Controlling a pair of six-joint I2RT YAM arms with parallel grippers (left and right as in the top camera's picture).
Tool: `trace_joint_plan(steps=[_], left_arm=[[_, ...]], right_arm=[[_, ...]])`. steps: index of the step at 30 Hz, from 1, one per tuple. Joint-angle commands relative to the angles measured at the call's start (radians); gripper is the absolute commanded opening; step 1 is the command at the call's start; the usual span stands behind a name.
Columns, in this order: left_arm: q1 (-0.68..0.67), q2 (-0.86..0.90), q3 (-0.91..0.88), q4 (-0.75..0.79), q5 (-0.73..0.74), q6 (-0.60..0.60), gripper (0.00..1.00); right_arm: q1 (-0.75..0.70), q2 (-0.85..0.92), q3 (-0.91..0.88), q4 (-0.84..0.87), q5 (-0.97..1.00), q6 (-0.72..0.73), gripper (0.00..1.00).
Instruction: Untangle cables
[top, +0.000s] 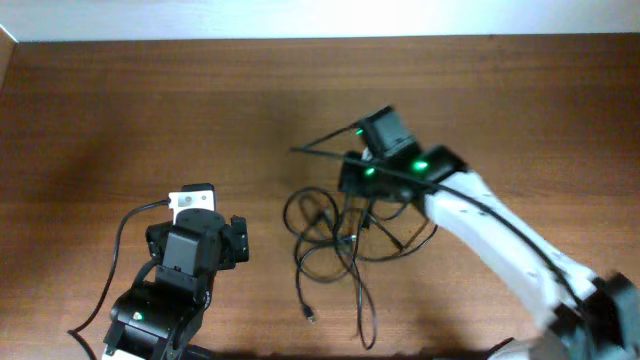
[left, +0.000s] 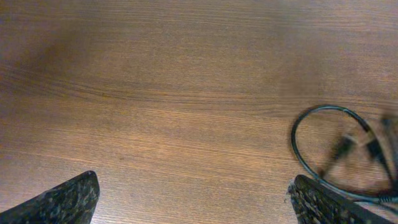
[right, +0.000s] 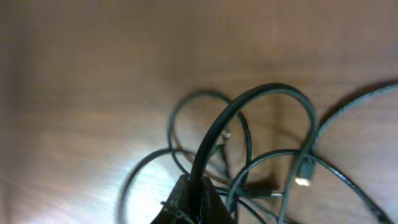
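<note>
Table (top: 120, 110): brown wood-grain top, matte.

The cables (top: 340, 240): thin black cords with a smooth round sheath, lying in overlapping loops right of the table's middle, toward the near edge. One loose tail runs toward the near edge and ends in a small plug (top: 311, 317). In the right wrist view a bright metal tip (right: 303, 181) shows among the loops.

Right gripper (right: 191, 202): dark, rough-surfaced jaws pinched together on one cord, which rises from them in a stiff arch over the pile. The white right arm (top: 500, 235) crosses the tangle's right side, hiding part of it.

Left gripper (left: 198, 208): jaws spread wide, holding nothing, over bare wood near the near-left corner. One cable loop lies just beside its right finger (left: 329, 205).
</note>
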Motion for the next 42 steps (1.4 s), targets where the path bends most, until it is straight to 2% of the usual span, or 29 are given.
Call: trace_joint_plan(steps=[1, 7, 15, 19, 22, 25, 26, 28, 31, 37, 42], left_arm=[[0.006, -0.006, 0.003, 0.002, -0.011, 0.016, 0.99], [0.006, -0.006, 0.003, 0.002, -0.011, 0.016, 0.99], [0.006, -0.006, 0.003, 0.002, -0.011, 0.016, 0.99], [0.006, -0.006, 0.003, 0.002, -0.011, 0.016, 0.99], [0.006, -0.006, 0.003, 0.002, -0.011, 0.016, 0.99], [0.006, -0.006, 0.003, 0.002, -0.011, 0.016, 0.99], [0.006, -0.006, 0.003, 0.002, -0.011, 0.016, 0.99], [0.006, -0.006, 0.003, 0.002, -0.011, 0.016, 0.99], [0.006, -0.006, 0.003, 0.002, -0.011, 0.016, 0.99], [0.006, -0.006, 0.003, 0.002, -0.011, 0.016, 0.99], [0.006, -0.006, 0.003, 0.002, -0.011, 0.016, 0.99]], right_arm=[[-0.078, -0.208, 0.062, 0.010, 0.037, -0.050, 0.04], [-0.217, -0.449, 0.062, 0.080, 0.165, -0.072, 0.04], [-0.392, -0.613, 0.066, 0.487, 0.197, -0.074, 0.04], [-0.406, -0.617, 0.080, 0.521, 0.219, -0.274, 0.04], [-0.406, -0.592, 0.080, 0.497, 0.539, -0.368, 0.04], [-0.406, -0.591, 0.080, 0.587, 0.902, -0.369, 0.04], [-0.406, -0.587, 0.080, 0.623, 1.003, -0.414, 0.04], [-0.424, -0.555, 0.079, 0.682, 1.143, -0.614, 0.04], [-0.528, -0.444, 0.079, 0.680, 1.154, -0.731, 0.04], [-0.767, -0.172, 0.079, 0.673, 1.142, -0.731, 0.04], [-0.988, 0.055, 0.079, 0.563, 0.986, -0.737, 0.04]])
